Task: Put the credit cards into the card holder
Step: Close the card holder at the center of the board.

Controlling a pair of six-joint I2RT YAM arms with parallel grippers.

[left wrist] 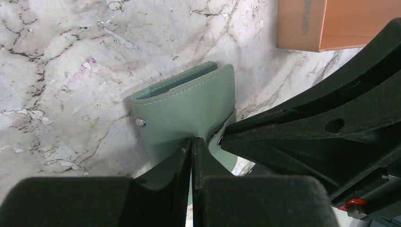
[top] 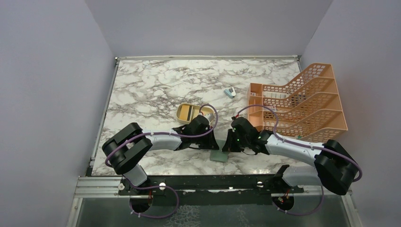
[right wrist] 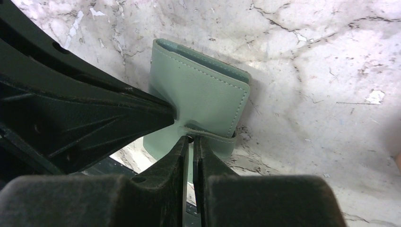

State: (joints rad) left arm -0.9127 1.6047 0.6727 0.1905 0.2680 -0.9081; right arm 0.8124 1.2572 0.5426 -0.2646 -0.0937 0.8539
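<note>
In the top view, left of centre, the tan oval dish holds something too small for me to name, so I cannot pick out the credit cards. Lower and a little right, my left claw is pinched tight on the near flap of the flat grey-green stitched card holder. That wallet lies at lower centre over the marble table, between my two claws, its covers close together with a sliver of paler lining at the far edge. Right again, my right claw is clamped on its thin snap strap. I judge it light, soft and floppy, with a smooth skin that may slip. The strap looks the weakest part, so I would sooner hold the stitched cover edges and part them gently.
</note>
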